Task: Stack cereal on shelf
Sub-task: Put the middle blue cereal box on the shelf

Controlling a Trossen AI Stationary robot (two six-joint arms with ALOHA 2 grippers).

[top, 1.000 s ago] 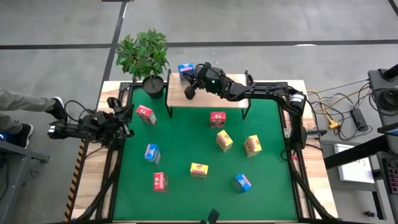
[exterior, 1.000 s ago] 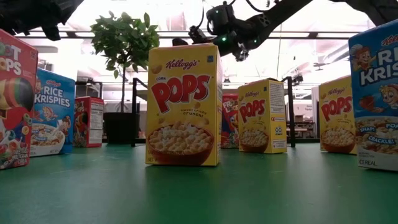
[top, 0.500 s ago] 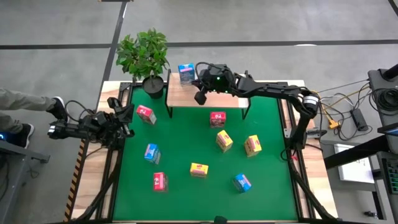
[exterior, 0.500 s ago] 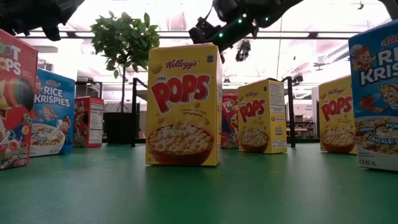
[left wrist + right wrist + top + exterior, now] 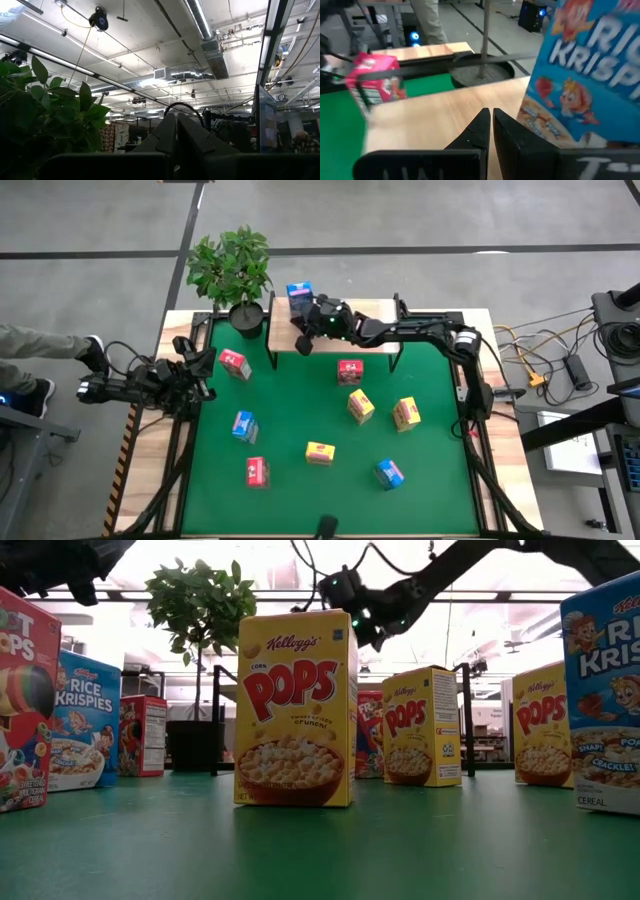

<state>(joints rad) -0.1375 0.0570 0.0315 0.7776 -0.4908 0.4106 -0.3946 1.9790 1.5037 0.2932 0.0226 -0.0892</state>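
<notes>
With one blue cereal box (image 5: 299,295) standing at the shelf's (image 5: 352,337) 10 o'clock corner, right claw (image 5: 303,338) hovers just beside it, fingers pinched shut, empty. Light, stiff cardboard w/ slick faces: grip across narrow sides, gently. Left claw (image 5: 197,376) waits at 9 o'clock, also closed.

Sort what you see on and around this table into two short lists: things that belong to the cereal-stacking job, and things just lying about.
Job:
- shelf
- blue cereal box standing on it
- eight cereal boxes on the green mat, e.g. a yellow one
- right gripper, shut, over the shelf
- left gripper, waiting at the table's left edge

Lying about:
- potted plant
- cables
</notes>
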